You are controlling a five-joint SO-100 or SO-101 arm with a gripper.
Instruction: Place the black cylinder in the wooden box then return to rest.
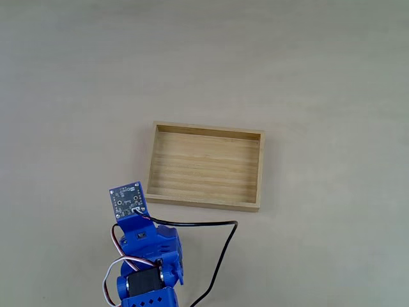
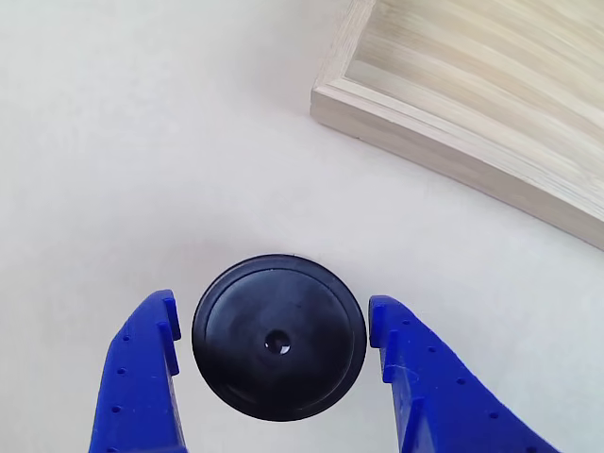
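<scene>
Beside wooden box, jaws apart, straddling black cylinder

The pale, matte table carries the wooden box, resting flat near its centre in the fixed view, and the black cylinder, standing upright just off the box corner in the other view.

My fingers are shiny blue plastic. The black cylinder looks smooth. The wooden box has stripy pale wood.
</scene>
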